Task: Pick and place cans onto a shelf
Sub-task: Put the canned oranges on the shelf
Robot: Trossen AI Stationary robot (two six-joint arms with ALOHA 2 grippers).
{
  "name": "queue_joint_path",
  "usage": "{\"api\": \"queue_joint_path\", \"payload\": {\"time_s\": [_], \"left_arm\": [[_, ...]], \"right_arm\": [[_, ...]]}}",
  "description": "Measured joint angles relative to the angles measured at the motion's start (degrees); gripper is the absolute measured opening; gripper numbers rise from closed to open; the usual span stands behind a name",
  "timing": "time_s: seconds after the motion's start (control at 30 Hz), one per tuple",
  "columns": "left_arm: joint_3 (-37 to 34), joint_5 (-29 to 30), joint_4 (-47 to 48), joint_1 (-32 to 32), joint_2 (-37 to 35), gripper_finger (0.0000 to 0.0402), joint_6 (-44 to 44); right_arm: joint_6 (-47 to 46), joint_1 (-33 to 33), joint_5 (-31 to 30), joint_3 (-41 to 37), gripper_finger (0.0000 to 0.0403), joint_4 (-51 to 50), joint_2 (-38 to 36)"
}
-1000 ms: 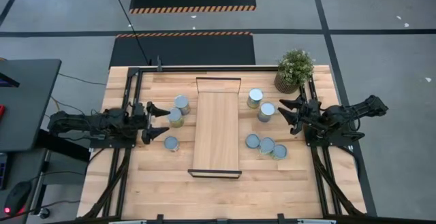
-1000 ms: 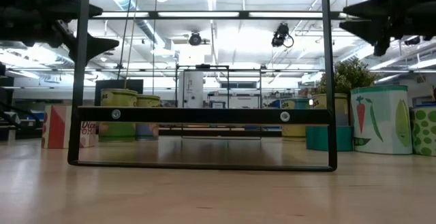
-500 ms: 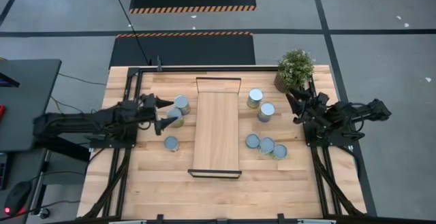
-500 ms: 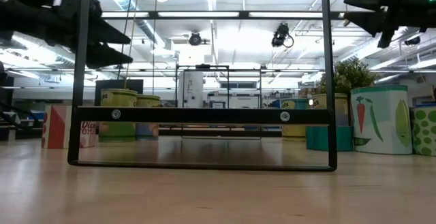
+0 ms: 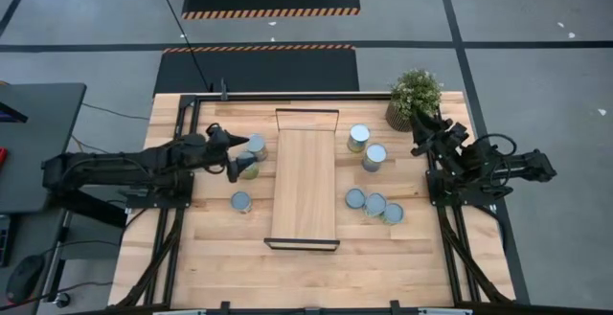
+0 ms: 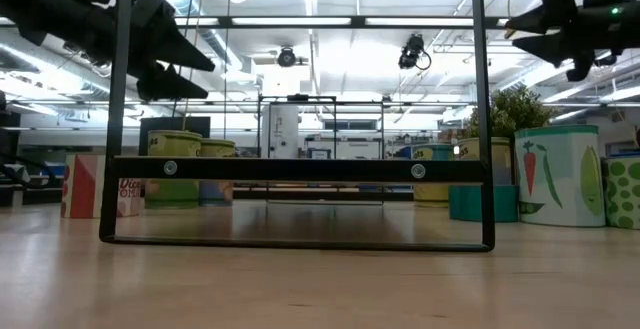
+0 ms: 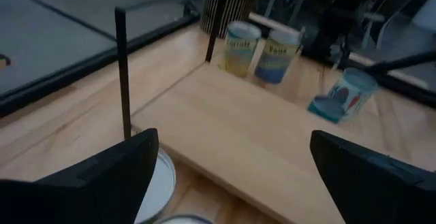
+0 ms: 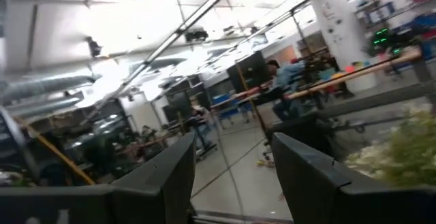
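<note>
The shelf point(image 5: 306, 186) is a long light-wood board with black end frames, lying down the middle of the table; the low view looks through its near frame point(image 6: 300, 168). Three cans point(image 5: 240, 201) stand left of it and several cans point(image 5: 374, 156) right of it. My left gripper point(image 5: 239, 155) hangs open over the two back left cans point(image 5: 254, 146), holding nothing. The left wrist view shows a silver can top point(image 7: 162, 180) beneath its fingers and the shelf board point(image 7: 272, 149) ahead. My right gripper point(image 5: 422, 129) is raised beside the plant, fingers apart and empty.
A potted green plant point(image 5: 414, 97) stands at the back right corner, close to my right gripper. Black rails point(image 5: 182, 123) run along both sides of the table. Bare wood lies along the front edge point(image 5: 306, 277). The room's shelving and lights show beyond the table.
My left arm has reached right, bringing its open gripper from the table's left side over the two back left cans. My right gripper has swung back toward the plant, away from the right cans.
</note>
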State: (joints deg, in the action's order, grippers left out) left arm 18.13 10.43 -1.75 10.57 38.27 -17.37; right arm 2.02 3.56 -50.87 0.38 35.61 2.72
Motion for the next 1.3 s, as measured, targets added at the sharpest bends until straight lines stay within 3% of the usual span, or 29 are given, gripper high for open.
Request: {"api": "queue_joint_path", "payload": {"time_s": [0.13,0.33,0.47,0.63,0.8,1.1,1.3], "left_arm": [[3.5,0.0,4.7,-0.2,4.6,0.0389,0.0],[8.5,-0.2,10.5,0.3,10.5,0.0389,2.0],[11.4,-2.0,15.4,1.1,12.7,0.0389,2.9],[13.8,-2.0,18.5,1.6,13.6,0.0389,3.0],[13.9,-2.1,19.0,1.6,13.5,0.0389,3.1],[17.5,-5.8,24.1,6.1,15.3,0.0389,3.1],[24.4,-9.5,41.1,6.2,18.5,0.0389,5.7]], "right_arm": [[-1.5,-0.4,7.9,0.0,0.0201,-3.5,0.3],[-2.6,-0.4,7.3,0.0,0.0201,-6.0,1.1],[-3.7,-0.4,12.8,0.0,0.0201,-6.0,1.9],[-8.1,-0.4,11.9,0.0,0.0201,-5.7,2.8],[-7.0,-0.4,17.1,0.0,0.0201,-4.7,5.0],[-3.6,-5.7,20.6,5.1,0.0201,-4.8,16.1],[-0.9,-8.6,26.9,11.2,0.0201,-6.5,24.1]]}}
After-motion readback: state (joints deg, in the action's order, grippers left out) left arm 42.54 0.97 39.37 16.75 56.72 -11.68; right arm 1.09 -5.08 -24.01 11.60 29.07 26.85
